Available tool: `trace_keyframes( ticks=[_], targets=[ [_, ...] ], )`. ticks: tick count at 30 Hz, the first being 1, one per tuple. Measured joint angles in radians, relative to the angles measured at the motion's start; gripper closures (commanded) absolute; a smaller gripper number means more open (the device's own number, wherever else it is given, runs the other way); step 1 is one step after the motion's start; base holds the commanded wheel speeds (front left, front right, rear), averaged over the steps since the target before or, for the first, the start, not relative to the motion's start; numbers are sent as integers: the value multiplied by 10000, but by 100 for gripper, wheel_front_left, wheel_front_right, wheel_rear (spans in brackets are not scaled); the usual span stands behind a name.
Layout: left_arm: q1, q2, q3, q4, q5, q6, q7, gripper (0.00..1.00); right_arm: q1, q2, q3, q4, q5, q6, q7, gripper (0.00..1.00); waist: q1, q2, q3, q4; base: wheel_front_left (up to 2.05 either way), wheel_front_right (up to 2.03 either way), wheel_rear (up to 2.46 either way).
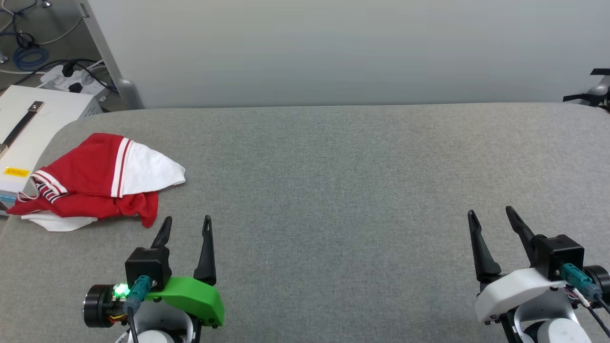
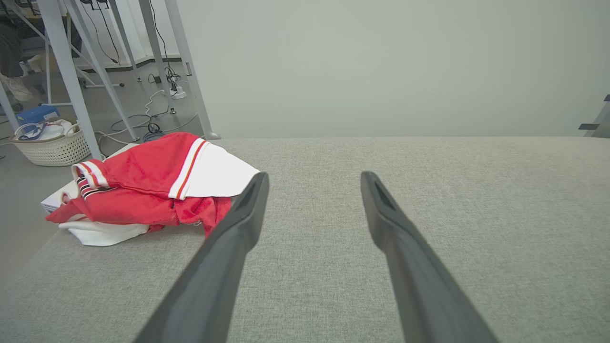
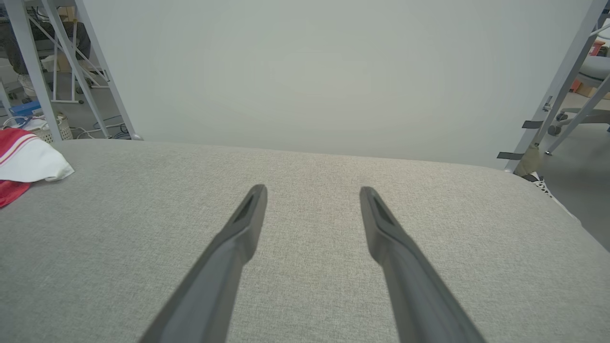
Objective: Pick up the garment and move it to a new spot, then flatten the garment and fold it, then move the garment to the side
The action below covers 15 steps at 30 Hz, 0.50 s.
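crumpled red-and-white jersey garment (image 1: pixel 102 183): far-left table edge, long axis left-right | left gripper (image 1: pixel 186 226): wide, empty, just beside its hem, so you reach ahead-left | right gripper (image 1: pixel 493 216): wide, empty, well apart

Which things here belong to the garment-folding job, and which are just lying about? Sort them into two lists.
Belong to the job: garment, crumpled at the left end of the grey table; left gripper and right gripper, both open.
Lying about: white box; power strip and cables on the floor; woven basket.
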<state>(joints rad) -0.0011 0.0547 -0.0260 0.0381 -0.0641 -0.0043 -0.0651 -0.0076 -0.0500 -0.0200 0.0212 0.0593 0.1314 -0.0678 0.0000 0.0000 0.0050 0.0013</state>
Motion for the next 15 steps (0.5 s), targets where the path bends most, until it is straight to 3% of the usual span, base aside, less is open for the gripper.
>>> trace_keyframes(
  ticks=[15],
  targets=[
    [0,0,-48,-192,-249,-4,-328,0,0,2,61,-274,339,0,-337,0,0,0,46,16,0,0,0]
  ],
)
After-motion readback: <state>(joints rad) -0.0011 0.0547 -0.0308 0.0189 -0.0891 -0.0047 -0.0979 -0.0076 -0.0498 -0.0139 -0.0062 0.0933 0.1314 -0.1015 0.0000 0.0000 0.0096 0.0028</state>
